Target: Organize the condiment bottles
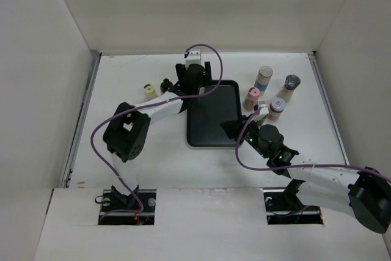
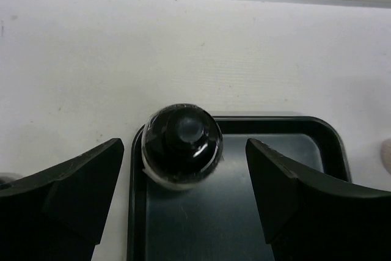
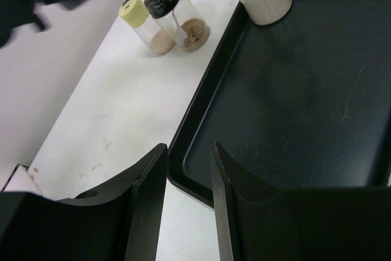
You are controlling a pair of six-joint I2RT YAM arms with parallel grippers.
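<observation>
At the tray's upper-left corner: a black-capped bottle point(image 2: 182, 145) stands upright inside the black tray point(image 2: 317, 125), close to the rim.
Left gripper point(image 2: 184, 143): fingers spread wide, a clear gap on either side of that bottle, touching nothing.
Step in hand: the placing of this bottle, judged to be at its end.
Next move: it calls for a straight lift clear of the cap, then a reach left of the tray to the pale-yellow-capped bottle point(image 1: 148, 91) and the second black-capped bottle point(image 1: 165, 85).
Right gripper point(image 3: 189, 148): fingers part open, well above the tray's rim, holding nothing.
Upper right of the top view: four bottles point(image 1: 264, 77) stand outside the tray.
Hidden: the arm covers the placed bottle from above, and its cap hides its body in the left wrist view.
</observation>
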